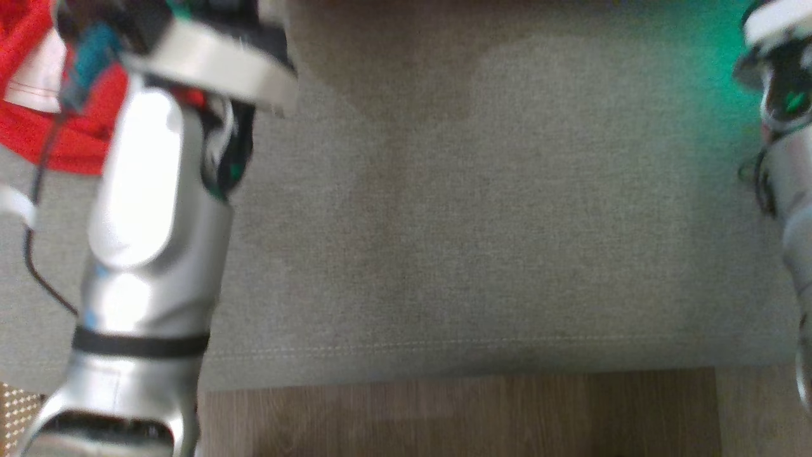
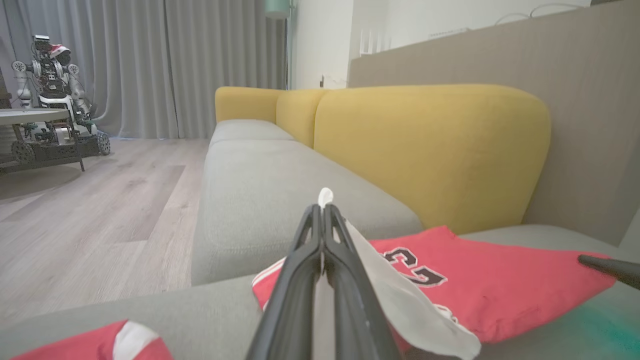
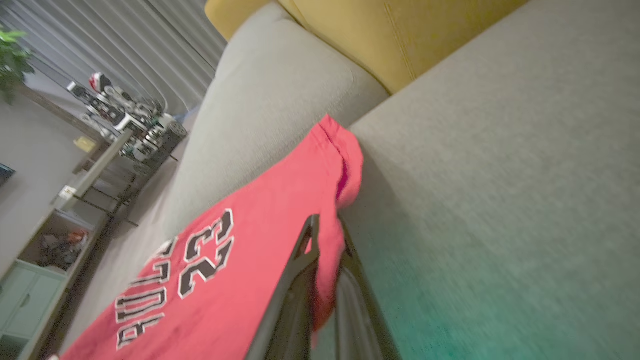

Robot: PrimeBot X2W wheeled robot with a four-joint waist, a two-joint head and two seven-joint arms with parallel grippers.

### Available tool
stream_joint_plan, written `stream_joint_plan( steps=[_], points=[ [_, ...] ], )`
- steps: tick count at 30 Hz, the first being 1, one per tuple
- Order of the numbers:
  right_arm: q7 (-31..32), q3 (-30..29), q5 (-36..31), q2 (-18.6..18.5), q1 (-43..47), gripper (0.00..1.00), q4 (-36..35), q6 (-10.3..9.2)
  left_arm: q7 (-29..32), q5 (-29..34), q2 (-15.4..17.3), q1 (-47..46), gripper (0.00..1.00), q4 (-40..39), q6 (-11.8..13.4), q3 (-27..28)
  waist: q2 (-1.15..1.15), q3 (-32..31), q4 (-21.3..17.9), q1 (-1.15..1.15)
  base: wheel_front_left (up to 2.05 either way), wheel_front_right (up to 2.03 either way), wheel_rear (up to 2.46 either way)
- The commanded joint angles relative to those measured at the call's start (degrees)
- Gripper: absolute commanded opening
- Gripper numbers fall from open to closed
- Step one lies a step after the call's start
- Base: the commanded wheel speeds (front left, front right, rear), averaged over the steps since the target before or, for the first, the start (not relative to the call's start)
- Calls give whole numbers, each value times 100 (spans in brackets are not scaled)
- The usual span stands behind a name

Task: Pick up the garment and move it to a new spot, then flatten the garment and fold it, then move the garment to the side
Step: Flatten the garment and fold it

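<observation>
The garment [image 1: 38, 120] is a red jersey with white trim and black numbers, held between my two grippers, beyond the top of the head view. In the left wrist view my left gripper [image 2: 322, 210] is shut on a white fold of the garment [image 2: 500, 285], and a bit of white cloth pokes out past the tips. My right gripper [image 3: 325, 225] is shut on the garment's red edge [image 3: 240, 250], with cloth running between its fingers. My left forearm [image 1: 152, 209] hides part of another red garment. My right arm [image 1: 786, 127] stands at the right edge.
Yellow back cushions [image 2: 430, 150] run behind the seat. Wood floor [image 1: 457, 412] lies below the sofa's front edge. Another wheeled robot [image 2: 50, 90] stands by a table [image 2: 30, 117] near the grey curtains. A low cabinet [image 3: 30, 280] is off to the side.
</observation>
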Motion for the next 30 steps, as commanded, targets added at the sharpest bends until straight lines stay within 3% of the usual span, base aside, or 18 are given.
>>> stream_joint_plan(
  steps=[1,15,30],
  points=[
    [146,219,33,-35,194,0,-68,0,-5,91,266,194,0,-187,-56,42,0,-307,40,0,0,0,0],
    [817,1350,-159,-413,1179,0,176,0,-5,239,1021,1836,0,259,-125,-827,0,-1138,67,0,0,0,0],
    [1541,1999,-292,-653,1455,0,571,0,370,-686,2037,2193,0,326,-128,-2369,0,-1575,-37,0,0,0,0]
  ],
)
